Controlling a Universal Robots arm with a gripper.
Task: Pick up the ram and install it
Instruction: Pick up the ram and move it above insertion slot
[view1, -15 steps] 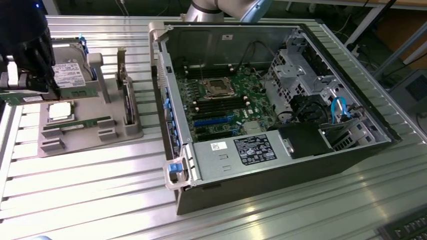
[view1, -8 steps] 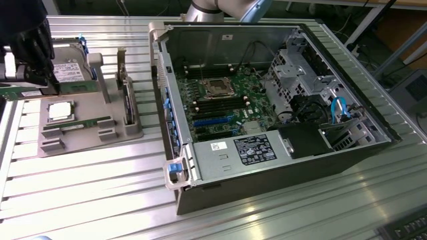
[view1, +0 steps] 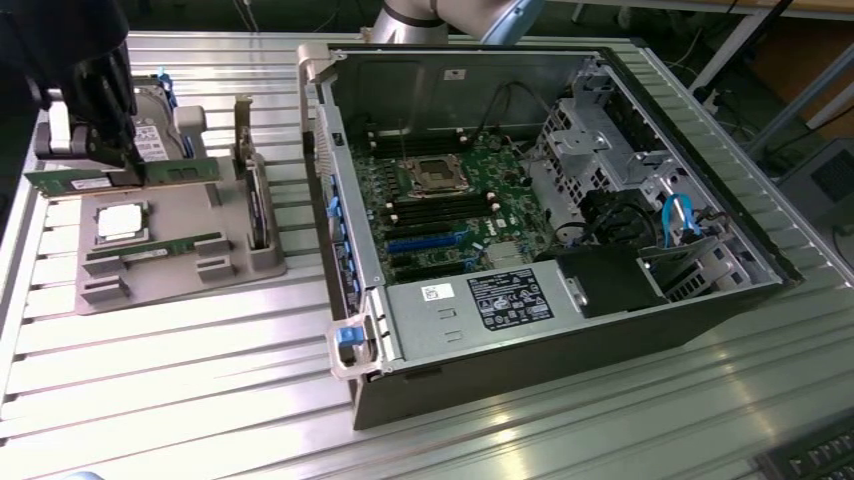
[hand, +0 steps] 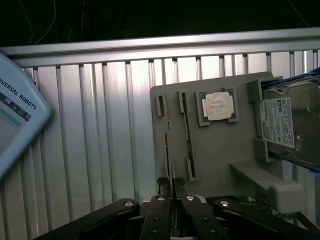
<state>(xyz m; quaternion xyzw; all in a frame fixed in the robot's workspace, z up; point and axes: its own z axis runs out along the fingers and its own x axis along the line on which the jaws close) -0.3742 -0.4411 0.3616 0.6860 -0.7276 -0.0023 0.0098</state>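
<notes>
My gripper (view1: 123, 165) hangs over the grey parts tray (view1: 187, 285) at the exterior view's left. It is shut on a ram (view1: 127, 178), a long green stick held level just above the tray. In the wrist view the held ram (hand: 169, 150) appears edge-on, running away from my gripper (hand: 171, 192). A second ram (view1: 154, 250) lies in its slot on the tray, also visible as a second ram (hand: 187, 135) beside the held one. The open computer case (view1: 534, 330) lies to the exterior view's right, with the motherboard's dark memory slots (view1: 434, 210) exposed.
A square silver CPU (view1: 118, 222) (hand: 218, 106) sits on the tray. The hard drive (hand: 287, 122) stands at the tray's far end. An expansion card stands upright in a holder on the tray's side next to the case. A teach pendant (hand: 15, 115) lies on the slatted table.
</notes>
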